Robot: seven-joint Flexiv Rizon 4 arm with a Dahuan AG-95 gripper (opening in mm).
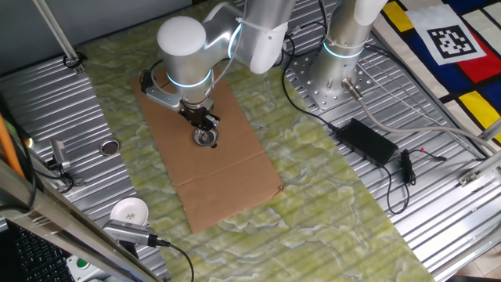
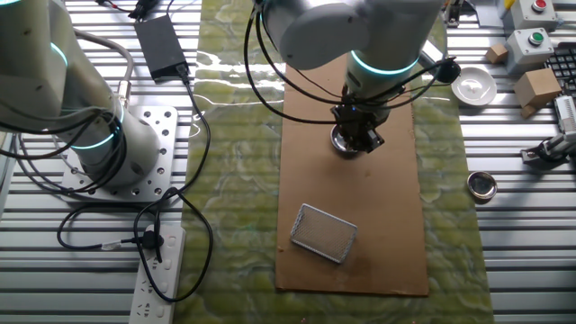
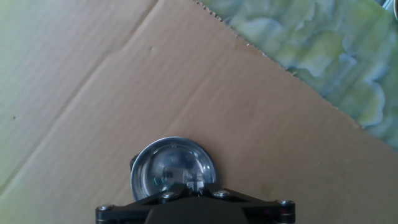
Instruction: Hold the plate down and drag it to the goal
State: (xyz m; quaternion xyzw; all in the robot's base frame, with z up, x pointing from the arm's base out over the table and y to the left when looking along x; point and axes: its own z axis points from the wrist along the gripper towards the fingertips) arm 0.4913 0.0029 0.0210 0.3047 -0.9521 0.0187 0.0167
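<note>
The plate (image 1: 206, 139) is a small shiny silver dish with a raised rim, lying on the brown cardboard sheet (image 1: 235, 176). It also shows in the other fixed view (image 2: 345, 143) and at the bottom of the hand view (image 3: 168, 168). My gripper (image 1: 206, 129) points straight down, its fingers shut together, the tip hanging a little above the plate (image 2: 357, 137) (image 3: 196, 185). The near part of the plate is hidden under the tool. A pale grey mesh-like rectangle (image 2: 324, 233) lies on the cardboard some way from the plate, seen only in the other fixed view.
A dark flat metal disc (image 1: 109, 146) (image 2: 481, 185) and a white round cup (image 1: 129, 211) (image 2: 472, 87) sit on the ribbed metal table beside the green mat. A second arm's base (image 1: 337, 70), a black power brick (image 1: 366, 139) and cables stand on the other side.
</note>
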